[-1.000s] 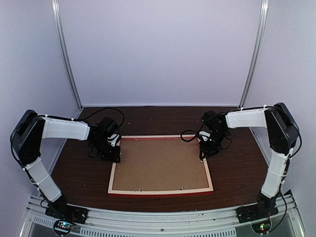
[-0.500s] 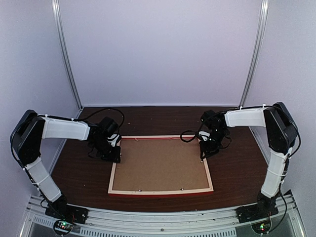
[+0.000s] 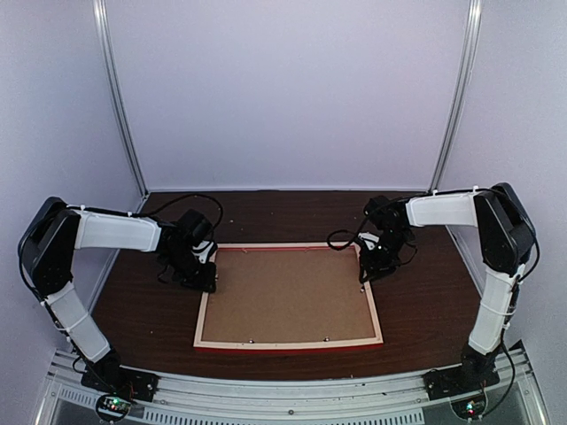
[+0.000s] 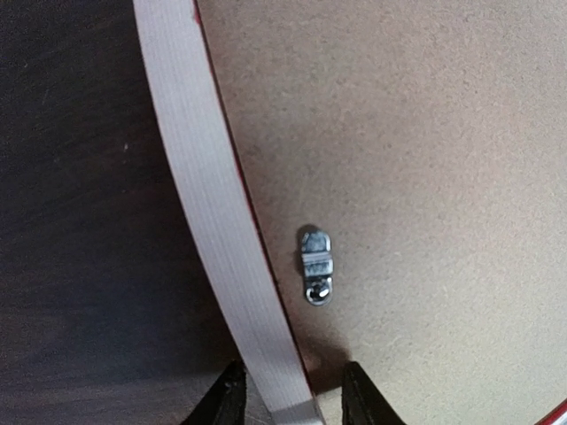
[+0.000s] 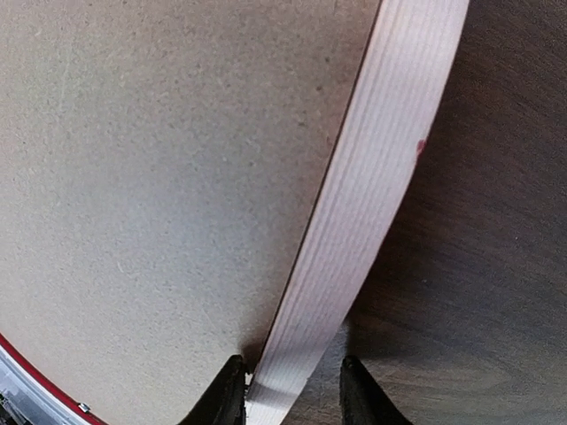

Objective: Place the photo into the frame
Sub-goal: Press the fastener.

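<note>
The frame (image 3: 288, 341) lies face down on the dark table, pale wood back up, with red showing at its edges. A brown backing board (image 3: 288, 292) fills it. The photo is hidden. My left gripper (image 3: 205, 282) is at the frame's left rail (image 4: 213, 204), open, one finger on each side and gaps to both. My right gripper (image 3: 363, 276) straddles the right rail (image 5: 372, 195) near the far corner, also open: the inner finger is close to the wood and the outer finger is apart from it. Neither holds anything.
A small metal turn clip (image 4: 315, 266) sits on the backing board (image 4: 425, 177) just inside the left rail. More small clips dot the near rail. Dark wooden table (image 3: 425, 301) surrounds the frame, with grey walls and metal posts behind.
My right gripper has shifted slightly right and away along the right rail, and its jaws have widened. The left arm and the frame have not moved.
</note>
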Controlling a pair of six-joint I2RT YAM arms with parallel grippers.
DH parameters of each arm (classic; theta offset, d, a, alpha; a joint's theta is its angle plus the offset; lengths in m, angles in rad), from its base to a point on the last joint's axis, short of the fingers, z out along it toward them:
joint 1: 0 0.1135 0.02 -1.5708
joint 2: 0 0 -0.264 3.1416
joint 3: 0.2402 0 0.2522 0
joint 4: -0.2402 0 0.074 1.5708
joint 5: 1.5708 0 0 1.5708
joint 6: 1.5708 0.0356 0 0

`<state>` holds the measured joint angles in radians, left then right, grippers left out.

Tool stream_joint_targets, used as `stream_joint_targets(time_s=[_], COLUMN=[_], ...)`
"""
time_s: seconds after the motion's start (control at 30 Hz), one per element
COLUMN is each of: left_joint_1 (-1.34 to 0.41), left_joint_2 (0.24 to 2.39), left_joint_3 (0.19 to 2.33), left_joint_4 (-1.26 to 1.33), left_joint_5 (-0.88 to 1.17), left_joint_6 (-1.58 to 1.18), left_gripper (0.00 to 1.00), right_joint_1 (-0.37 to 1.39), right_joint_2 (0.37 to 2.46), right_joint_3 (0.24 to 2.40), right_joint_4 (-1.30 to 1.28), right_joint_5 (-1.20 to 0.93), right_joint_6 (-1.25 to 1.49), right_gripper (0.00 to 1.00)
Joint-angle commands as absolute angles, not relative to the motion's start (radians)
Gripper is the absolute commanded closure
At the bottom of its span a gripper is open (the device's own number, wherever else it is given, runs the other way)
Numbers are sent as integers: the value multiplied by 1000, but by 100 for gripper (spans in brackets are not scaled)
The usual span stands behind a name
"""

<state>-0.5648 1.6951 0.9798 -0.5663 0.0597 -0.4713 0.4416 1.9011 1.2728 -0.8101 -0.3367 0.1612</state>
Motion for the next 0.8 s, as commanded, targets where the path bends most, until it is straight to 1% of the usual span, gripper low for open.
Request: stream_joint_targets(time_s=[0.0,0.1,0.3,0.57,0.77], left_joint_1=[-571,-571,-571,-553,-520], left_joint_2=[1680,1681,1682,1698,1743], left_joint_3=[992,995,1005,1057,1124], left_joint_4=[-592,-592,-592,-598,-602], left_joint_5=[47,43,31,14,17], left_joint_6=[-472,-472,-477,-461,-437], left_gripper=[61,58,48,36,32], right_joint_1=[431,428,426,426,425], right_joint_2=[1910,1916,1913,1908,1906], right_joint_3=[1257,1242,1218,1201,1198], right_joint_4=[-757,-729,-696,-671,-659], right_joint_5=[-356,-375,-379,-378,-380], right_joint_6=[206,219,234,240,243], right_gripper=[64,67,75,82,85])
